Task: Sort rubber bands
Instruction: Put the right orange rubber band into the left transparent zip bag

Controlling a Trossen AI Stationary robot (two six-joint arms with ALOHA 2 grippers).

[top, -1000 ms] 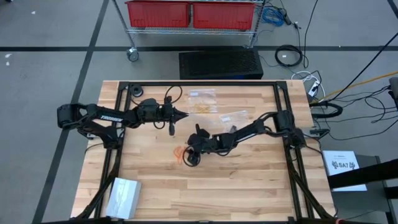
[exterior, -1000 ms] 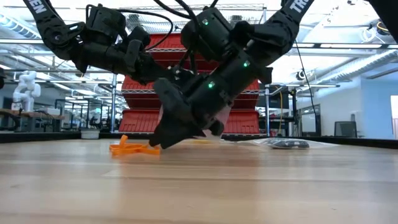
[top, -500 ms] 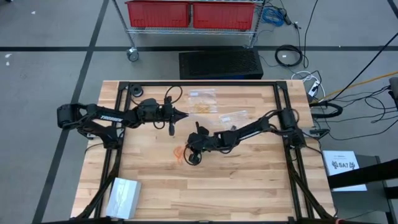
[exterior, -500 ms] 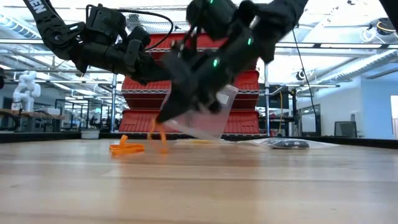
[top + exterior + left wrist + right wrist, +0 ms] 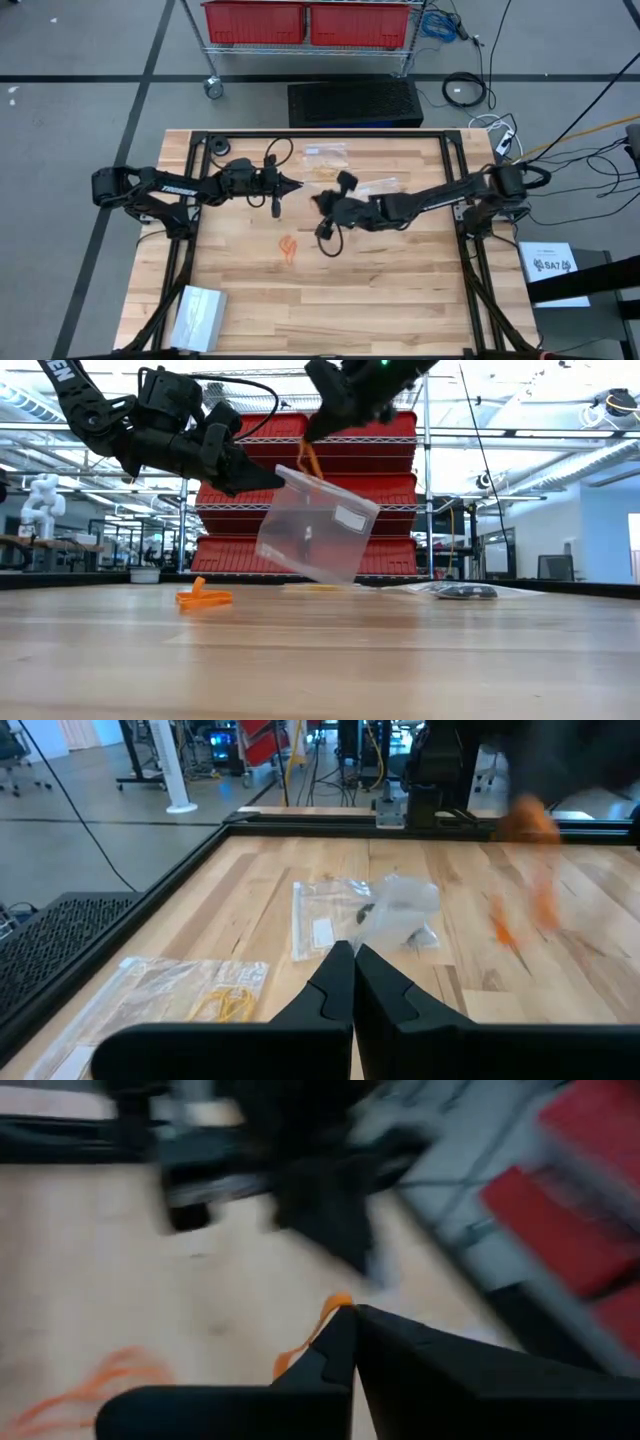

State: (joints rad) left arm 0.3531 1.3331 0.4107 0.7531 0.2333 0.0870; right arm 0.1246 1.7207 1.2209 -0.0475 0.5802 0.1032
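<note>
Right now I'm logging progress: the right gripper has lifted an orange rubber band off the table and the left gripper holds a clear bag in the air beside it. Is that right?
Yes. The right gripper does hold an orange rubber band above the table, and the left gripper is shut on the clear bag. In the low view the clear bag hangs from the left gripper, and the left wrist view shows the left fingers closed on it.

Lifted bag [image 5: 316, 527] right of table-top bands [image 5: 203, 598]
</note>
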